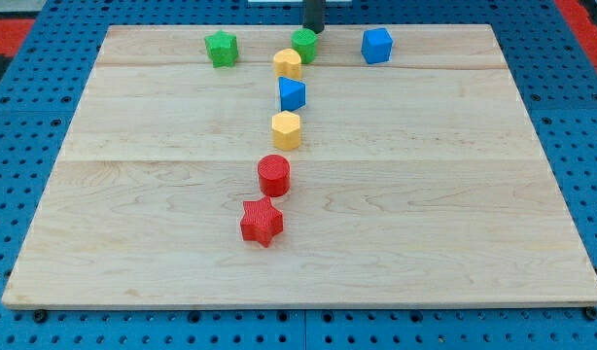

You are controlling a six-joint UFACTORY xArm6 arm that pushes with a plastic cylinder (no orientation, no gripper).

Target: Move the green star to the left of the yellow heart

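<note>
- Pale wooden worktop (454,214) on a blue pegboard.
- Along the view's top: green star (221,49), green block (303,45), blue block (376,45).
- Down the middle, in a column: yellow heart (288,64), blue block (292,94), yellow block (286,129), red cylinder (273,175), red star (262,222).

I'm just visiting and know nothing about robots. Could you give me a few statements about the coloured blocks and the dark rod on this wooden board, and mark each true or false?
1. My tip is at the view's top, right by a round green block. True.
2. The green star-shaped block sits at the view's bottom right. False: it is near the top edge, left of centre.
3. Two red blocks, a red cylinder and a red star-shaped block, lie nearest the view's bottom. True.
4. The blue cube-like block touches the green star. False: they are far apart, blue to the right.
5. The wooden board holds only one yellow block. False: two yellow blocks.
</note>
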